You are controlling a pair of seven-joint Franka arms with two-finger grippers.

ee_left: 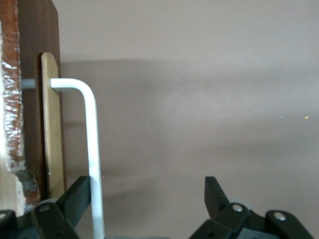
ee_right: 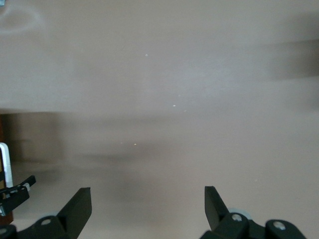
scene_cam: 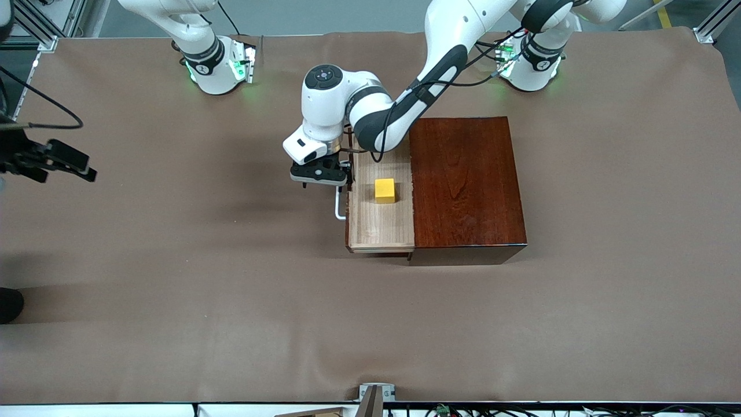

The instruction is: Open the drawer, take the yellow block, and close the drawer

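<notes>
- Nearest you, the drawer (scene_cam: 382,223) stands pulled out, pale floor showing.
- The yellow block (scene_cam: 385,190) sits inside it, untouched.
- Your left gripper (scene_cam: 319,175) is spread around the white handle (ee_left: 92,149); lifting carelessly may snag it.
- Your right gripper (ee_right: 148,204) is moving, spread over bare surface (scene_cam: 173,260) at the right arm's end.

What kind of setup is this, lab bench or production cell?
Most likely a lab bench for robot manipulation trials: two white arms bolted along a table under brown cloth, aluminium frame posts at its corners, and staged props only: a glossy reddish-brown wooden box with a small yellow cube in its open drawer.
</notes>
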